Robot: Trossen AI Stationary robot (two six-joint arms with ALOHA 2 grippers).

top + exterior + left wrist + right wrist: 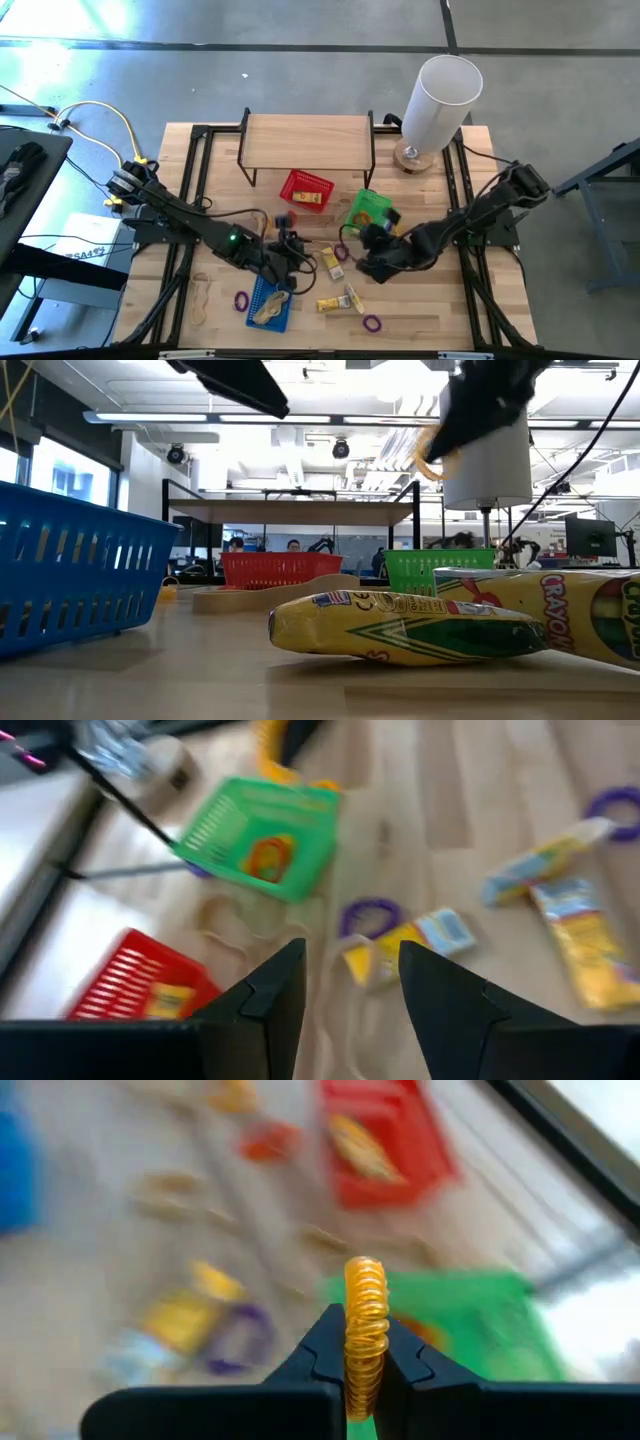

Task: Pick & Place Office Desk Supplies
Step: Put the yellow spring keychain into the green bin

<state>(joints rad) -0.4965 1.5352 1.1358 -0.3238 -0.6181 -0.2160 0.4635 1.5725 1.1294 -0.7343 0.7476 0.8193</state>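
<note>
Orange coil loop [365,1330] upright, pinched by right fingers [325,1352].

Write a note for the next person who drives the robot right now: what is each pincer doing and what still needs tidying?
Left pincer: open, empty, above the blue basket end of the table.
Right pincer: shut on an orange coil loop, near the green basket.
Done: the blue basket holds pale bands, the red basket a yellow item, the green basket an orange item.
Left: crayon packs, purple loops and a tan band lie loose on the table.
Next, probably: drop the orange loop into a basket, perhaps the green one.
</note>
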